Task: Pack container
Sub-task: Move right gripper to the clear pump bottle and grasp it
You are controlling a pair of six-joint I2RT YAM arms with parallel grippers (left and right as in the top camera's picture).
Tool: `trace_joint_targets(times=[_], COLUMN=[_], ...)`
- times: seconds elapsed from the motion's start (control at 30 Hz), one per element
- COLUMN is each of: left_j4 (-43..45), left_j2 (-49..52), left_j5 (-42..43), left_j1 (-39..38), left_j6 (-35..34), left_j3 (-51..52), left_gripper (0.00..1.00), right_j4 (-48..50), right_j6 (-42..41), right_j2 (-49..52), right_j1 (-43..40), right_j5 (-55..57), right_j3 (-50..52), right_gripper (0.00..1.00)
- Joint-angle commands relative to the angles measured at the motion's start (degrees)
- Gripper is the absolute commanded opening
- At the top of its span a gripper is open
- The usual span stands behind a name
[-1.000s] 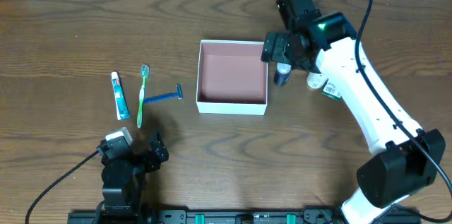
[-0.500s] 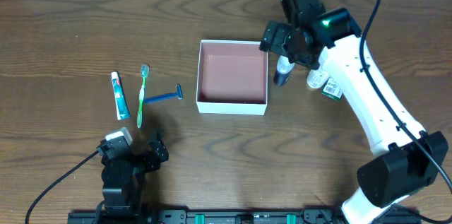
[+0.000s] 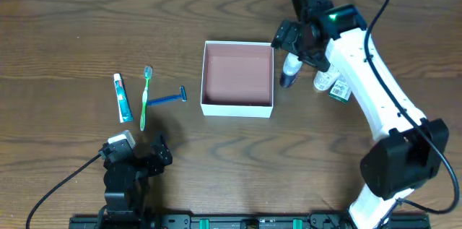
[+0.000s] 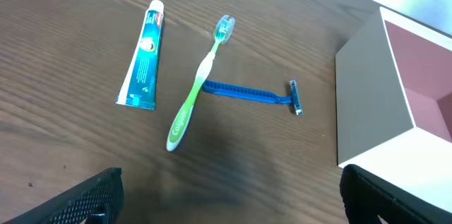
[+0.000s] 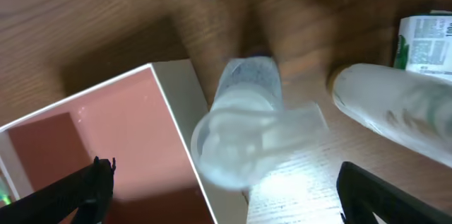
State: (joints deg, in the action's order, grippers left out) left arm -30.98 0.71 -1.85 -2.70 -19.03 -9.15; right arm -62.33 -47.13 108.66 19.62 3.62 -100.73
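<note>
The container point(image 3: 238, 106) is a square white box with a pinkish-brown inside, at the table's middle; it also shows in the left wrist view point(image 4: 367, 104) and the right wrist view point(image 5: 106, 132). A small clear bottle point(image 3: 289, 74) stands upright just right of the box. My right gripper point(image 3: 297, 45) is open above it, the bottle point(image 5: 236, 128) showing between the spread fingers point(image 5: 226, 199). My left gripper point(image 3: 138, 152) is open and empty near the front edge point(image 4: 233, 210).
A toothpaste tube point(image 3: 123, 97), a green toothbrush point(image 3: 145, 97) and a blue razor point(image 3: 170, 99) lie left of the box. A second clear bottle point(image 3: 325, 79) and a green-and-white packet point(image 3: 339, 92) lie right of the standing bottle.
My right gripper has barely moved and is still above the small bottle, which stays standing beside the box. The left arm has not moved.
</note>
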Motion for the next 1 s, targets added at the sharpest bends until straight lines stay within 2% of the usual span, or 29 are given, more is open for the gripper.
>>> trace_joint_targets(times=[0.0, 0.07, 0.4, 0.53, 0.6, 0.83, 0.97], left_j4=[0.0, 0.0, 0.0, 0.0, 0.0, 0.0, 0.0], left_j2=[-0.04, -0.04, -0.04, -0.04, -0.04, -0.04, -0.04], left_j5=[-0.07, -0.07, -0.07, -0.07, -0.07, -0.07, -0.07], left_j1=[-0.13, -0.13, -0.13, -0.13, -0.13, -0.13, -0.13], left_j6=[1.01, 0.98, 1.01, 0.98, 1.01, 1.01, 1.01], left_j3=[0.79, 0.79, 0.79, 0.79, 0.79, 0.79, 0.79], left_gripper=[0.98, 0.98, 0.98, 0.98, 0.98, 0.98, 0.98], right_j4=[0.66, 1.44, 1.9, 2.97, 3.72, 3.58, 3.19], right_j6=[-2.51, -2.56, -1.51, 1.97, 3.67, 4.17, 4.2], right_j2=[2.71, 4.13, 6.75, 6.75, 6.75, 6.75, 6.75], right_j1=[-0.26, -0.31, -0.33, -0.33, -0.33, -0.15, -0.15], right_j5=[1.62, 1.51, 3.61, 3.93, 3.89, 3.91, 3.93], right_j3=[-0.94, -0.94, -0.94, -0.94, -0.94, -0.94, -0.94], right_gripper=[0.98, 0.98, 0.86, 0.78, 0.71, 0.6, 0.44])
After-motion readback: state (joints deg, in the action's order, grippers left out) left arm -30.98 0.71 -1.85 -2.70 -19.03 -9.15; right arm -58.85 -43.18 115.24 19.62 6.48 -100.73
